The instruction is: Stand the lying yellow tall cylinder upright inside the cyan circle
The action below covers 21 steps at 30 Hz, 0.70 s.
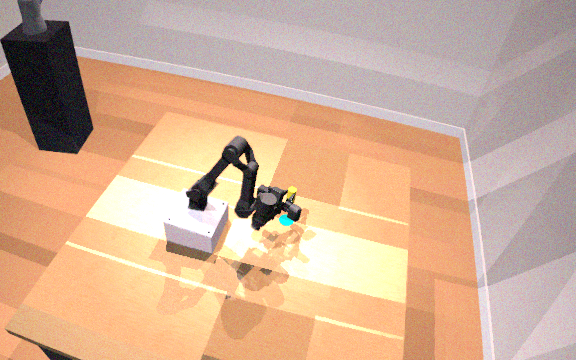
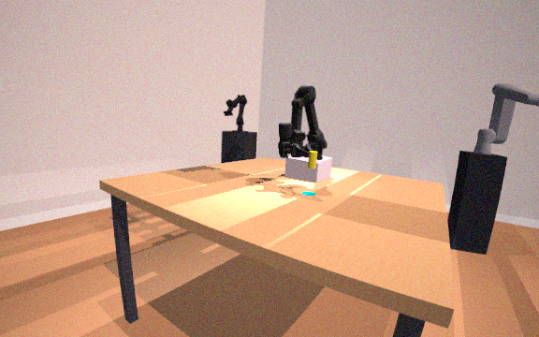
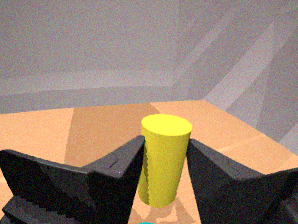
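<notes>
The yellow tall cylinder (image 1: 292, 193) (image 2: 313, 159) (image 3: 164, 162) is upright or nearly so, held in the air above the table. My gripper (image 3: 165, 143) is shut on it, with one finger on each side in the wrist view. The cyan circle (image 1: 286, 220) (image 2: 309, 194) lies flat on the table (image 2: 368, 253), below the cylinder in the exterior view. Only a sliver of the circle shows at the bottom edge of the wrist view. The gripper partly hides the cylinder's lower part in the top view.
The arm's white base block (image 1: 193, 230) (image 2: 307, 169) stands on the table behind the circle, as seen in the exterior view. Black pedestals (image 1: 50, 90) (image 2: 477, 201) with other arms stand on the floor away from the table.
</notes>
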{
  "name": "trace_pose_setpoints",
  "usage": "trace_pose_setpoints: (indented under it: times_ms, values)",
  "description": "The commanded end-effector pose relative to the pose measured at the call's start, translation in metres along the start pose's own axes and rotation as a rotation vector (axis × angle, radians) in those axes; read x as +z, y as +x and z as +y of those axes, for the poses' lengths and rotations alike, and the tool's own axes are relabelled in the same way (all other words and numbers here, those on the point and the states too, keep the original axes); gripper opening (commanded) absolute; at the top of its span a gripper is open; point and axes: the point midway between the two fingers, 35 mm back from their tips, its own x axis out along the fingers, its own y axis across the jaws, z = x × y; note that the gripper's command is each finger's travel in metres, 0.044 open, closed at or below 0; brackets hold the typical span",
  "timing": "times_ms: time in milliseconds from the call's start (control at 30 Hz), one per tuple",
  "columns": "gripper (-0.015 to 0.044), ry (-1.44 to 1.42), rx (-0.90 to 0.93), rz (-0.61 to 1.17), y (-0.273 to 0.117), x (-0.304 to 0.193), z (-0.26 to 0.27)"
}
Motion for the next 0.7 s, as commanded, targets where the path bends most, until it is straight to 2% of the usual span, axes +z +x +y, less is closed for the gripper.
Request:
trace_pose_setpoints:
  times_ms: [0, 333, 667]
  values:
    - [0.0105, 0.002, 0.005, -0.002, -0.001, 0.0, 0.002]
    - [0.0105, 0.002, 0.005, -0.001, -0.001, 0.0, 0.002]
    - [0.0105, -0.034, 0.01, 0.012, 0.003, -0.029, -0.002]
